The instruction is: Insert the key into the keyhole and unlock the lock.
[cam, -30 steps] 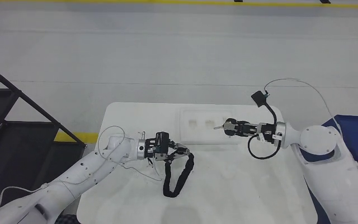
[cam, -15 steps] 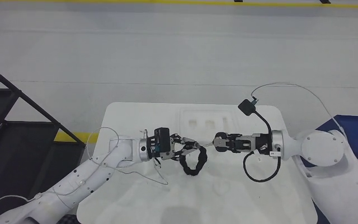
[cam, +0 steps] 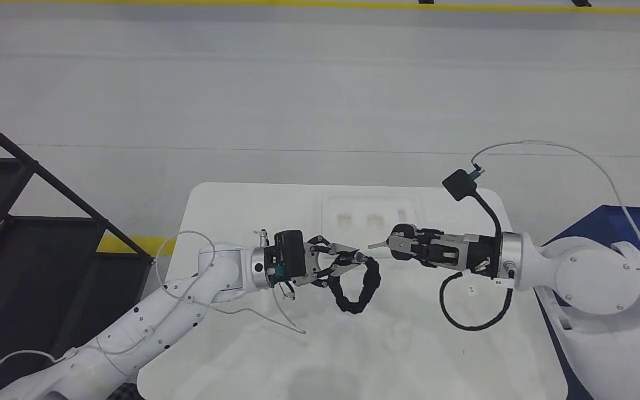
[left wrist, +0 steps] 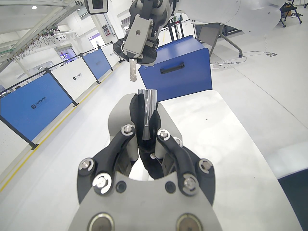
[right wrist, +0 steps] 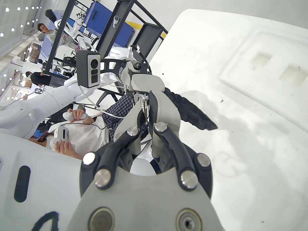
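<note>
Obs., left to right across the top view. Your left gripper point(cam: 338, 268) sits over the middle of the white table point(cam: 450, 350), pinched on the cable lock point(cam: 357, 291). In the left wrist view its fingers point(left wrist: 166, 121) clamp the lock's chrome cylinder point(left wrist: 147, 111) from both sides. The cylinder stands out a little past the fingertips, with its end facing away from the wrist. The lock's black braided loop hangs below and just right of the gripper; you cannot tell from these views whether it touches the table. Next is the key point(cam: 377, 245). Its blade points toward the cylinder's end, near it but apart, with a clear gap between them and the blade a little to one side of the cylinder's line. Your right gripper point(cam: 397, 243) is pressed together on the key's head, facing the left gripper across that gap. Behind both grippers, toward the far edge of the table, lies a white foam tray point(cam: 372, 222) with shallow rectangular recesses. Writing: the blue barrier panels point(left wrist: 36, 106) in the room beyond carry a dark logo and lettering, not transcribed here.
</note>
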Controlling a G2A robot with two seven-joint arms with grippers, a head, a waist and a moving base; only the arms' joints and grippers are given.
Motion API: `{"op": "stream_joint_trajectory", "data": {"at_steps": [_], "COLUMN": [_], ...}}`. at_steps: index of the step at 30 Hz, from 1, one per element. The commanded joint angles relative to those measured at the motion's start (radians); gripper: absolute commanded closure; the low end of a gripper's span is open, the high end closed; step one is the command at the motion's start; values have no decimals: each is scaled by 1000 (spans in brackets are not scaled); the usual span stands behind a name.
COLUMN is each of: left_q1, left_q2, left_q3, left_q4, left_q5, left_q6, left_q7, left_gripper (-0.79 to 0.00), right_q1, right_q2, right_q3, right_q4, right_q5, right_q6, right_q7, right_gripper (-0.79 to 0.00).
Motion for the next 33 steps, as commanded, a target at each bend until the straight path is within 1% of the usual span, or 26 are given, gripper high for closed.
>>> {"op": "stream_joint_trajectory", "data": {"at_steps": [1, 12, 14, 16, 18, 22, 24, 29, 33], "left_q1": [0, 0, 15, 22, 27, 35, 38, 38, 39], "left_q2": [0, 0, -3, -7, -12, -27, -37, -64, -84], "left_q3": [0, 0, 0, -5, -10, -7, 1, 26, 43], "left_q4": [0, 0, 6, 4, 5, 1, 6, 32, 53], "left_q5": [0, 0, -30, -38, -35, 10, 40, 103, 129], "left_q6": [0, 0, 1, 18, 41, 114, 151, 244, 285], "left_q7": [0, 0, -14, -32, -38, 0, 23, 68, 98], "left_gripper": [0, 0, 0, 0, 0, 0, 0, 0, 0], "right_q1": [0, 0, -4, 0, 8, 15, 18, 57, 84], "right_q2": [0, 0, 1, 5, 11, 18, 20, 20, 21], "right_q3": [0, 0, -3, -4, -5, -16, -26, -60, -88], "right_q4": [0, 0, -10, -39, -89, -198, -240, -251, -251], "right_q5": [0, 0, -24, -60, -144, -260, -286, -320, -344], "right_q6": [0, 0, 9, 43, 98, 217, 265, 321, 363], "right_q7": [0, 0, -14, 2, 22, 38, 50, 61, 69], "right_gripper": [0, 0, 0, 0, 0, 0, 0, 0, 0]}}
